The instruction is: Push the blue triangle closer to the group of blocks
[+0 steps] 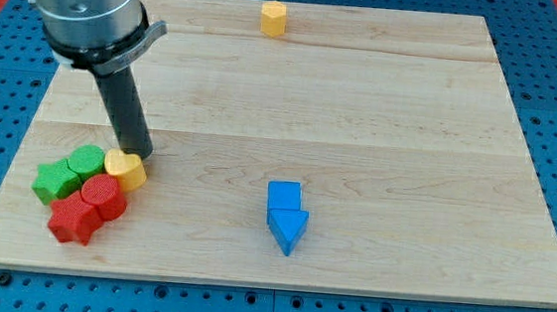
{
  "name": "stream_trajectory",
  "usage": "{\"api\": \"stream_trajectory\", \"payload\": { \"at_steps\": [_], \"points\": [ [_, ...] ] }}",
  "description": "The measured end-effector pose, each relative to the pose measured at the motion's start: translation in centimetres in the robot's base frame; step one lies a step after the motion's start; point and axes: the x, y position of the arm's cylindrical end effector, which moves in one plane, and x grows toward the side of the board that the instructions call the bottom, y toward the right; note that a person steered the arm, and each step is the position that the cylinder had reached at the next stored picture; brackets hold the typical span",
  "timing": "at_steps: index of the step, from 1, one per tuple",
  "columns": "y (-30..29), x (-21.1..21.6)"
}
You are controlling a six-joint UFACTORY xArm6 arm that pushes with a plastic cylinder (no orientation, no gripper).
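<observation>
The blue triangle (289, 230) lies near the board's bottom middle, pointing down, touching a blue cube (283, 196) just above it. The group of blocks sits at the bottom left: a green star-like block (53, 182), a green round block (86, 160), a yellow heart-like block (125, 169), a red cylinder (103, 196) and a red star-like block (74, 220). My tip (142, 155) stands at the yellow block's upper right edge, far to the left of the blue triangle.
A yellow hexagonal block (273, 18) sits at the top edge of the wooden board (409, 136). The arm's grey body (86, 6) fills the top left. A blue perforated table surrounds the board.
</observation>
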Motion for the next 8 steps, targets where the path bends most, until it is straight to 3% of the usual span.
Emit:
{"api": "stream_trajectory", "payload": {
  "at_steps": [1, 2, 3, 4, 5, 7, 8],
  "points": [
    [1.9, -0.2],
    [13.1, -3.5],
    [20.6, -1.9],
    [23.2, 4.2],
    [20.9, 8.0],
    [8.0, 9.8],
    [6.0, 9.8]
  ]
}}
